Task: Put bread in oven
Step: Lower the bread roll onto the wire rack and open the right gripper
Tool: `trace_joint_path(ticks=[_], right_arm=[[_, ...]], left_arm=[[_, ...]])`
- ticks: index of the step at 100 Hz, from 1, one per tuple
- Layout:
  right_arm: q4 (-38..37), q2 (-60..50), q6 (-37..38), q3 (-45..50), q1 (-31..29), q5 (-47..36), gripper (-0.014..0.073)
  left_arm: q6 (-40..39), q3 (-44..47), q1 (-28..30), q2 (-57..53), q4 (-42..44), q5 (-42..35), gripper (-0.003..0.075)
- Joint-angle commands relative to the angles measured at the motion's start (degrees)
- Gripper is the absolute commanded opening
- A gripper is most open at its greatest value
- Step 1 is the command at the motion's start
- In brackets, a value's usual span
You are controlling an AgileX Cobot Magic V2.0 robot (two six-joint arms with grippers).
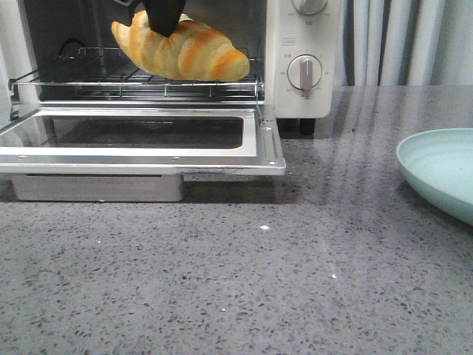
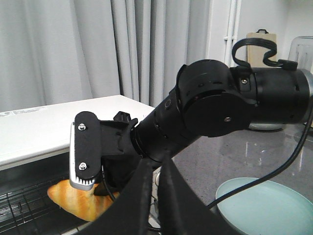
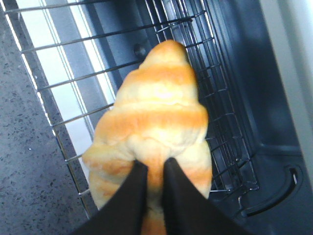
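Observation:
The bread (image 1: 188, 50), a golden croissant-shaped roll, is inside the mouth of the white oven (image 1: 299, 100), right at the wire rack (image 1: 89, 83). I cannot tell whether it rests on the wires. My right gripper (image 1: 164, 16) comes down from above and is shut on the roll's middle. In the right wrist view its black fingers (image 3: 132, 191) pinch the bread (image 3: 156, 107) over the rack (image 3: 220, 112). My left gripper (image 2: 156, 164) is shut on nothing, off to the oven's left, and does not show in the front view. From there I see the bread (image 2: 73, 201) under the right arm (image 2: 220, 103).
The oven's glass door (image 1: 140, 142) lies dropped open over the grey stone counter (image 1: 236, 281). Round white knobs (image 1: 304, 72) are on the oven's right panel. A pale green plate (image 1: 443, 170) sits at the right edge, also the plate (image 2: 264, 205) below the right arm. Curtains hang behind.

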Motion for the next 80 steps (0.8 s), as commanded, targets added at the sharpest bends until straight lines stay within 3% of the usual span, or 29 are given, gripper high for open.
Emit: trace_joint_path(ticks=[1,9,16,65,80], right_arm=[[-2.0,-3.0,0.3,-2.0,-0.3,-2.5,0.016],[-2.0,-3.0,2.0,-2.0,-0.3,-2.5,0.0313],[-2.0,-3.0,2.1,-2.0,-0.3,-2.5,0.0363],[-2.1,-3.1,2.2,-2.0,0.5,-1.9,0.036],[-2.1,-3.9,2.2,-2.0,2.1,-0.2,0.0234]], left_arm=[[0.3,-1.9,-0.3,0.3,-0.1,2.6,-0.002],[0.3,-1.9,-0.3,0.3,-0.1,2.6,-0.002],[0.3,-1.9,-0.3,0.3,-0.1,2.6,-0.002],[0.4,-1.9,-0.3,0.3,0.0,2.5,-0.002],[0.4,-1.9,-0.3,0.3,0.2,2.5,-0.002]])
